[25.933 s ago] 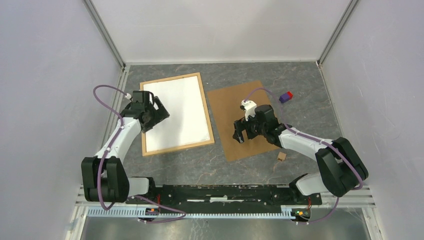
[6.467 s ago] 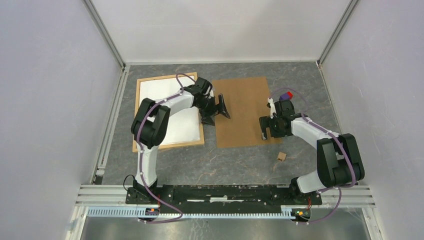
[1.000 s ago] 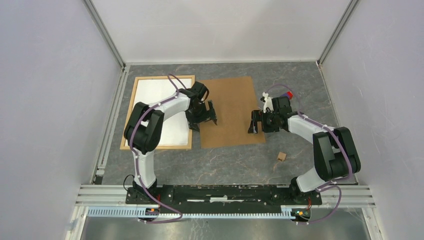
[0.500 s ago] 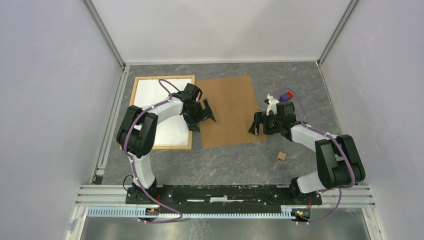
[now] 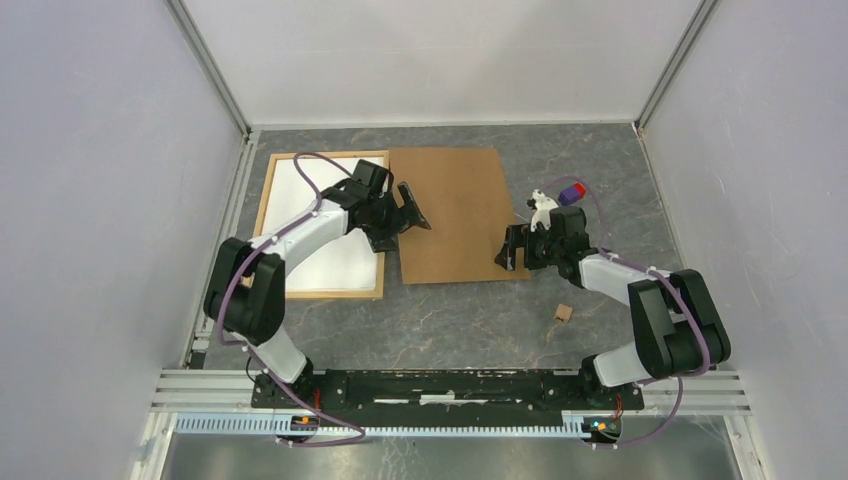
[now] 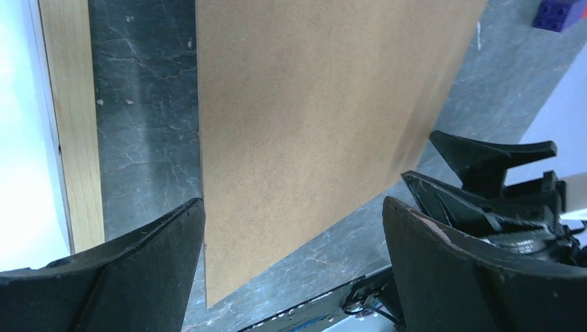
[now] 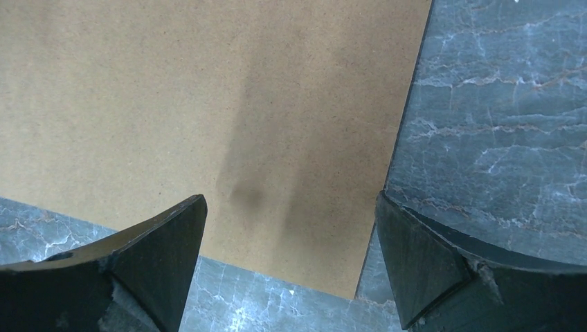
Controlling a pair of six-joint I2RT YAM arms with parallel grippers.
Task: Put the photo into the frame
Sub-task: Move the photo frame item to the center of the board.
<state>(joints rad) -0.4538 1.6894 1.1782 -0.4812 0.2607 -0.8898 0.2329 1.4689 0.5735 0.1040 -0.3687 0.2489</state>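
my left tool (image 6: 291, 207) and right tool (image 7: 291, 200) hung apart by the backing board (image 5: 455, 215); it looked thin, stiff, so i'd pinch its edge.

Top view: bright, even, diffuse light from above; shadows few, short & soft. White sheet (image 5: 345, 265) in the frame (image 5: 320, 293) is near blown out, no texture. Sharp overall, slight wide-angle bend at edges.

Left wrist view: left gripper (image 6: 292, 207) fingers dark w/ little detail, edges a bit soft; white strip at pic's left edge glares.

Right wrist view: brown board (image 7: 208, 90) grain crisp, soft grey shadow streak down its middle; right gripper (image 7: 291, 200) fingers near-black, slightly blurred.
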